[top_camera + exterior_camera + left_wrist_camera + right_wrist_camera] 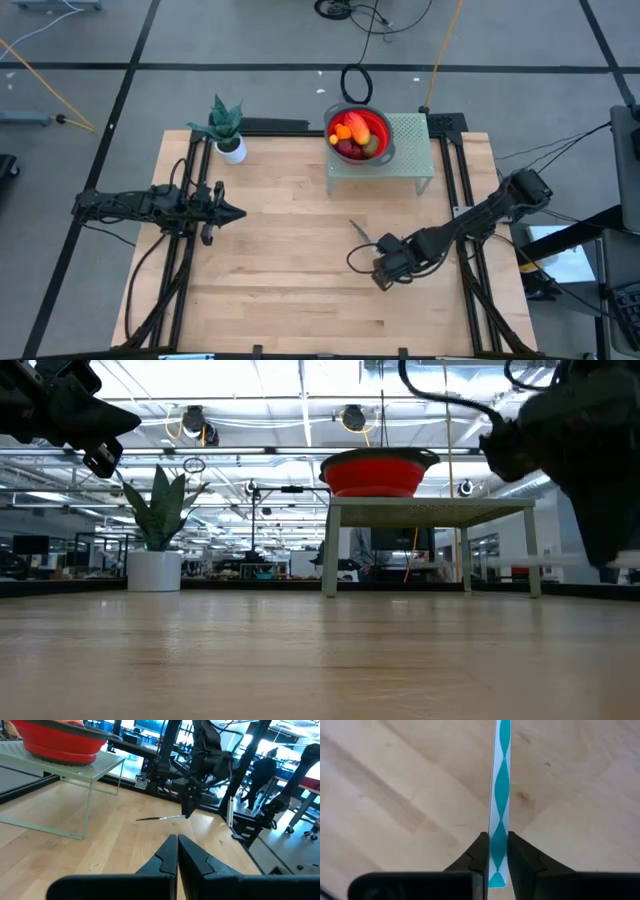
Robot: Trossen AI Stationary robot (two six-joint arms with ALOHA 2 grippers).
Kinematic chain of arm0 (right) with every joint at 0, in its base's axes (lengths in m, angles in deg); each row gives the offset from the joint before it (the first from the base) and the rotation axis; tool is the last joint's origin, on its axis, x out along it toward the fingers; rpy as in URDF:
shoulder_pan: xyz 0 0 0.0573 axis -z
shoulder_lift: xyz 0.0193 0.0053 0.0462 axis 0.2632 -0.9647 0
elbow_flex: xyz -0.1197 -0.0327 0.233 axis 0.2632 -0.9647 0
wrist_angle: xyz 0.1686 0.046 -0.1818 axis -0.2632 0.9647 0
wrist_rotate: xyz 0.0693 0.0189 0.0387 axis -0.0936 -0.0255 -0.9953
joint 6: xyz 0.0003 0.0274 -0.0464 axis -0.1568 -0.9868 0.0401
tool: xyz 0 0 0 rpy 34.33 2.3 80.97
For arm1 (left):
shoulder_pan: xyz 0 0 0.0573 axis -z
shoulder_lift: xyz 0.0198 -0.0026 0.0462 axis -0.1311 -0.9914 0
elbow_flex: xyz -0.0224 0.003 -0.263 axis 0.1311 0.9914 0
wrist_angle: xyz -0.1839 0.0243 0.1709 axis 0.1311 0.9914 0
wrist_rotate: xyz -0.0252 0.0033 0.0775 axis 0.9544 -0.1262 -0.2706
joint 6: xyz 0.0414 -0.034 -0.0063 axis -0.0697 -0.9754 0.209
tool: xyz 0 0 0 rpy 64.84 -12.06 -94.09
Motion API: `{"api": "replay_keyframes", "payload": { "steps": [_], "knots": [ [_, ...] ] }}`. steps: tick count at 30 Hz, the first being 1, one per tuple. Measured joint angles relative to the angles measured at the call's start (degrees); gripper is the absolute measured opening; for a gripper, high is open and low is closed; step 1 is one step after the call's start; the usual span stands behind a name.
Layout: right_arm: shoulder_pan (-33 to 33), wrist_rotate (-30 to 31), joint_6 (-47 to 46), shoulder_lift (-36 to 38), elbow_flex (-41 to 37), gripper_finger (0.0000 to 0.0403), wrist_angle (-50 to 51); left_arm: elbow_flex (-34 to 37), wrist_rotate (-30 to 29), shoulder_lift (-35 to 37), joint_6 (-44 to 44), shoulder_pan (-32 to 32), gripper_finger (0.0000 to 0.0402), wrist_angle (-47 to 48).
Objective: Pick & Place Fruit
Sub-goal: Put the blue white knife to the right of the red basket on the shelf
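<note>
The fruit (355, 135), orange, dark red and olive pieces, lies in a red bowl (386, 127) on a pale green stand (412, 152) at the table's far side. My right gripper (377, 252) hangs right of the table's middle, pointing down and shut on a slim silver knife with a teal pattern (500, 785). The same knife (159, 818) shows in the left wrist view, sticking out sideways from the right gripper (189, 811). My left gripper (238, 213) waits at the table's left, shut, with nothing between its fingers (177, 842). My right gripper pinches the knife near one end (499, 847) between its two fingers, one on each long side of the narrow strip. The fingers come from above, nearly straight down, and lie across the knife. The knife sticks out about level and seems clear of the tabletop.
A potted plant (227, 128) stands at the far left of the table. The stand's legs (330, 555) rise from the far part of the tabletop, with the bowl (375, 472) on top. Bare wood (290, 280) spreads across the middle and near side.
</note>
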Motion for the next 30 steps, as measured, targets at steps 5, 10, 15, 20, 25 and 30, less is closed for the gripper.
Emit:
{"api": "replay_keyframes", "payload": {
  "steps": [5,10,15,20,25,30],
  "knots": [
    [-0.82,0.15,4.15,4.34,0.00,0.0037,-1.11,0.00,0.00,0.00,0.00,0.00,0.0010,0.00],
    [-2.37,2.96,6.92,8.00,0.07,0.0038,-3.70,0.00,0.00,0.00,0.00,0.00,0.0010,0.00],
    [-3.96,10.11,9.57,10.25,0.09,0.0037,-11.03,0.00,0.00,0.00,0.00,0.00,0.0010,-0.02],
    [-4.87,17.52,12.67,11.03,0.11,0.0038,-19.52,0.00,-0.03,0.00,0.00,0.00,0.0010,-0.11],
    [-4.86,22.12,16.96,11.03,0.11,0.0038,-27.18,0.00,-0.04,0.00,0.00,0.00,0.0010,-0.67],
    [-4.83,28.48,19.91,11.07,0.11,0.0038,-31.57,0.00,-0.06,0.00,-0.35,0.00,0.0010,-0.70]
  ]
}}
